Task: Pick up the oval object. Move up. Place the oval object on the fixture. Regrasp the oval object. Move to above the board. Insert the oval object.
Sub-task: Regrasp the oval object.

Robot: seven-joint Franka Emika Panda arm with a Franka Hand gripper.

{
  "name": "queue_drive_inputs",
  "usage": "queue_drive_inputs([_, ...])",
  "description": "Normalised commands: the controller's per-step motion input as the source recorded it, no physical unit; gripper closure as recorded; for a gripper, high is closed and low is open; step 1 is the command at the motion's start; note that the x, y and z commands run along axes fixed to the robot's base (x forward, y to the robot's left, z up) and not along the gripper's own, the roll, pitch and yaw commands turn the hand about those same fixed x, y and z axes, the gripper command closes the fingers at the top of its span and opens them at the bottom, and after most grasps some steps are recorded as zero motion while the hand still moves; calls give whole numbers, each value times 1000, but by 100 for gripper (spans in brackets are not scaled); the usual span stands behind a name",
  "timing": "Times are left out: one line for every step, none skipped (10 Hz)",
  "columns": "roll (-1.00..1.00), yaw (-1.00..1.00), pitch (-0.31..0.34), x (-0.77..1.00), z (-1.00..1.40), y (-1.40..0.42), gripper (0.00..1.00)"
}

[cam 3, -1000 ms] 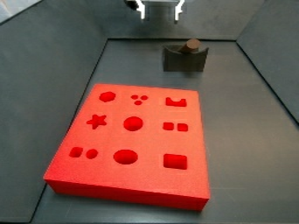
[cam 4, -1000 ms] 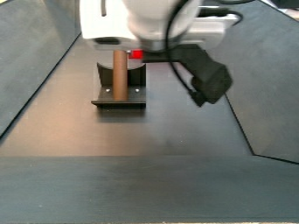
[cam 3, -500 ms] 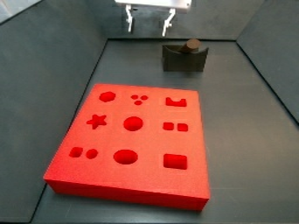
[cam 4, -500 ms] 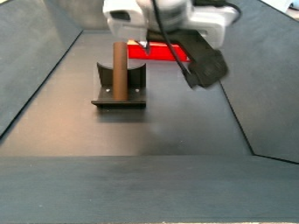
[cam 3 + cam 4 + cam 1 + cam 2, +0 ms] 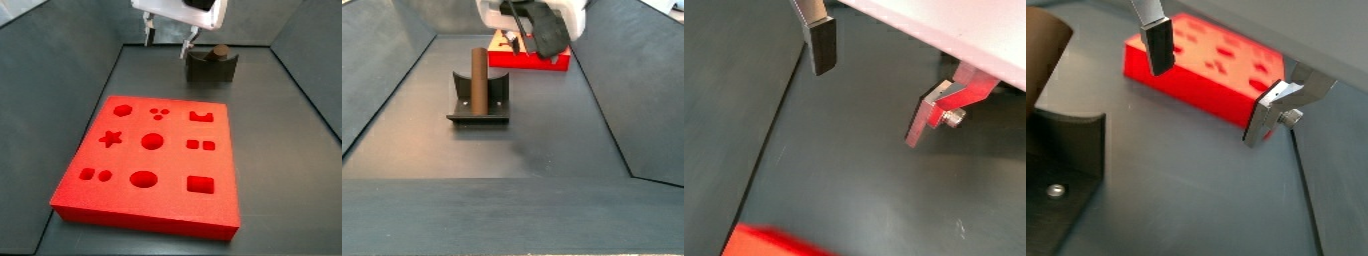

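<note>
My claw hangs open and empty left of the dark notched fixture, where the slim brown peg rests at a slant.

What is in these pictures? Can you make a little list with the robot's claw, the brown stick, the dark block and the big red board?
gripper: open, empty, up in the air beside the fixture
oval object, a slim brown peg: resting at a slant in the fixture
fixture, a small dark grey-green block: on the dark floor, apart from the board
board, a thick bright red slab with shaped holes: flat on the floor, holes all empty
</note>
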Motion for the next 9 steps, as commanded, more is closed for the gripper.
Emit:
queue_drive_inputs([1000,-937,-196,-29,-6,-34,0])
queue_drive_inputs([1000,-935,-207,-31,-10,-38,0])
queue_drive_inputs([1000,-936,-214,-37,1,-27,0])
queue_drive_inputs([1000,-942,-219,-39,-2,-19,0])
queue_drive_inputs([1000,-946,-217,-42,-3,-14,0])
queue_drive_inputs([1000,-950,-211,-40,-6,-17,0])
queue_drive_inputs([1000,-960,-198,-37,-14,-12,0])
queue_drive_inputs([1000,-975,-166,-37,-13,-6,0])
queue_drive_inputs([1000,-983,-126,-36,-5,-11,0])
